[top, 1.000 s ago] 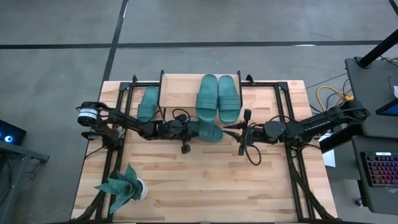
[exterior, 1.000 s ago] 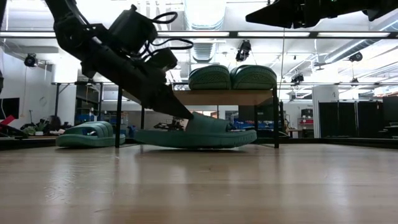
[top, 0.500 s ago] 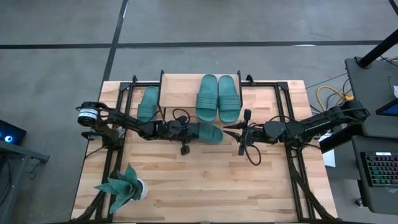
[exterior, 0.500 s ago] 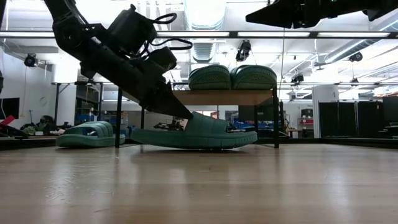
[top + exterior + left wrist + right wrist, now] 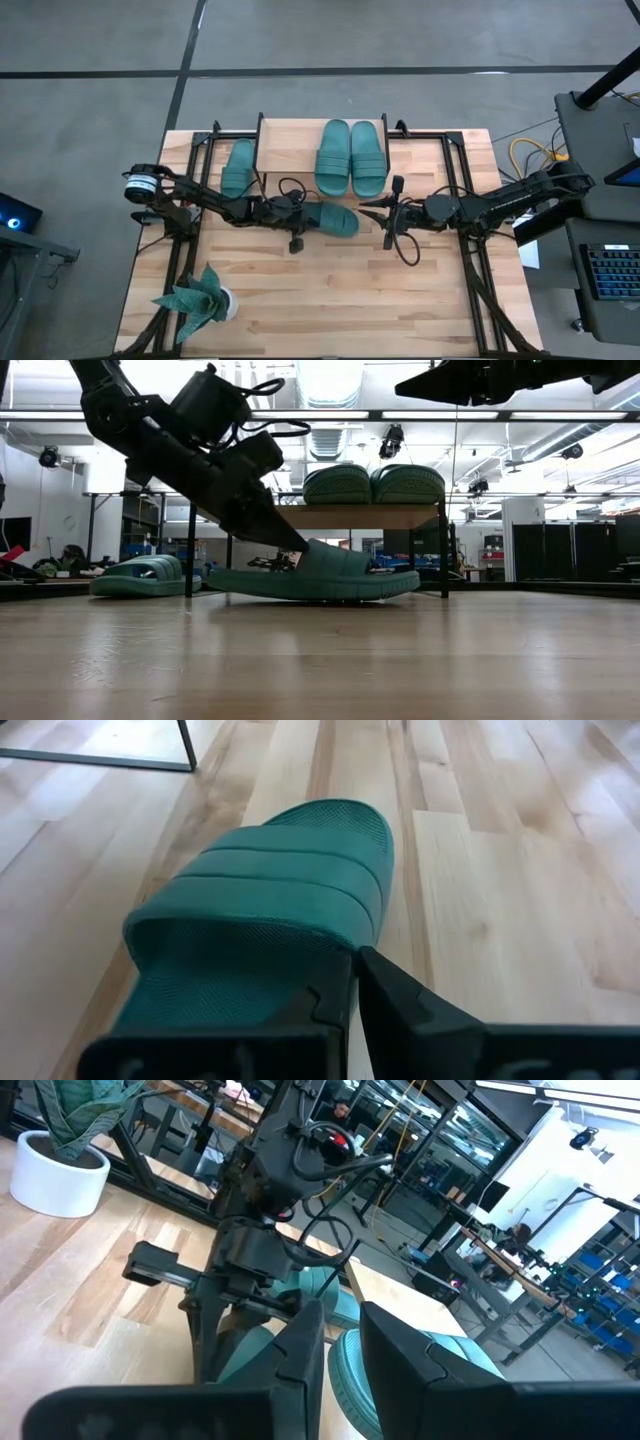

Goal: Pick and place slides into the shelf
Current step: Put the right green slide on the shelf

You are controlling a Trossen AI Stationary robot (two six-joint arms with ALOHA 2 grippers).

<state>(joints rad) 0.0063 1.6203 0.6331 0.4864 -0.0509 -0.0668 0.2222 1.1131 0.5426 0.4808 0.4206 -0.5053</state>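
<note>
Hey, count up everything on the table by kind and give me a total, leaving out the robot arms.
Slides: 4 (two on the shelf top, one on the table left of the shelf, one at the left gripper)
Shelf: 1
Potted plant: 1
Total: 6

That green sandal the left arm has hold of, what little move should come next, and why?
Probably letting go of it. The left claw is pinching the slide at the edge of its strap, and the sole lies almost flat on the table.
</note>
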